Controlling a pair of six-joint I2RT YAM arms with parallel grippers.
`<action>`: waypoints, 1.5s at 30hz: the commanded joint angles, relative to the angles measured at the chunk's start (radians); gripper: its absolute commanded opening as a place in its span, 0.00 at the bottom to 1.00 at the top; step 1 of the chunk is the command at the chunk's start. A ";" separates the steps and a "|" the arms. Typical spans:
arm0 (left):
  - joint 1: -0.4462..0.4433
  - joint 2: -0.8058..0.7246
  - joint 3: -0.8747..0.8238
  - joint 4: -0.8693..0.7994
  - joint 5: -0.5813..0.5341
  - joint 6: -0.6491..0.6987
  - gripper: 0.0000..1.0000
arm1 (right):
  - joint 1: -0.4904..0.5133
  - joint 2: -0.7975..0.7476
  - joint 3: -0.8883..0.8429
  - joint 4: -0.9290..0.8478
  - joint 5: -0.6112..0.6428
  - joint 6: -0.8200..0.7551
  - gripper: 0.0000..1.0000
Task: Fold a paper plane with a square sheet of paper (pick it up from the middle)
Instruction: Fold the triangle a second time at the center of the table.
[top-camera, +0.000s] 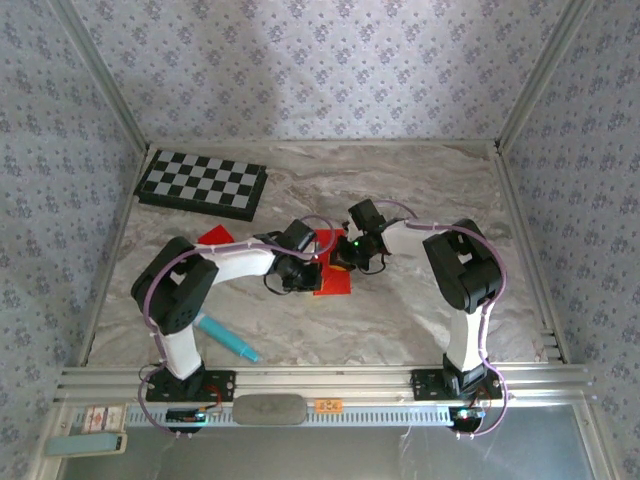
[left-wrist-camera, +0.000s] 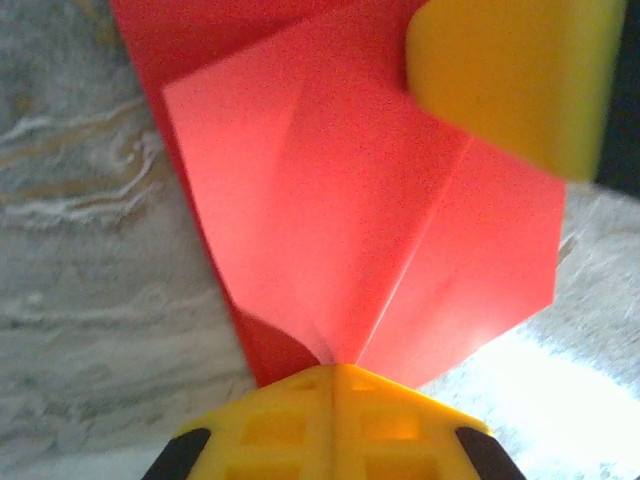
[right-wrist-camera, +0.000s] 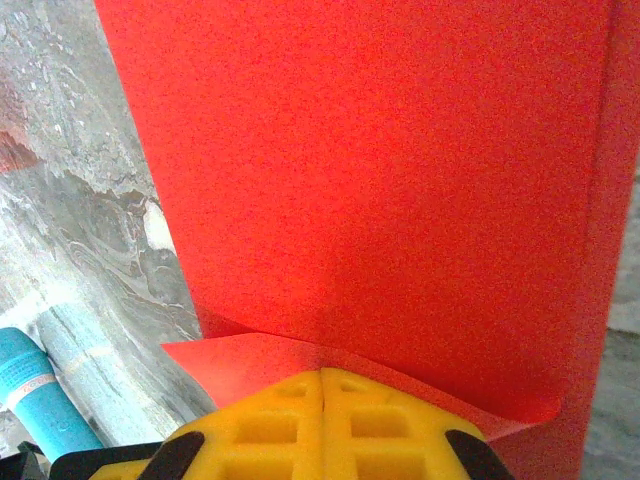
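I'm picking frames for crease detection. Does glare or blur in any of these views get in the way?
Left wrist: the table blows out to white at the lower right, and the red paper has soft edges, though its creases still read. Right wrist: the paper is grainy but evenly lit, and the teal pen is out of focus. Top external: the light is even, with no glare on the paper.

Paper (left-wrist-camera: 380, 230) red; fingers (left-wrist-camera: 280, 430) yellow; board (top-camera: 200, 184) black-white chequered; table (top-camera: 420, 190) grey-marbled; pen (top-camera: 228, 338) apparently teal.
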 joint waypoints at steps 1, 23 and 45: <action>0.001 -0.041 0.003 -0.185 -0.022 0.061 0.03 | -0.007 0.087 -0.030 -0.107 0.149 -0.009 0.00; 0.002 -0.005 -0.007 0.085 -0.003 -0.153 0.03 | -0.009 0.063 -0.022 -0.085 0.113 -0.006 0.02; 0.001 0.020 -0.078 0.152 -0.001 -0.199 0.00 | 0.051 -0.113 -0.052 -0.041 0.073 0.018 0.07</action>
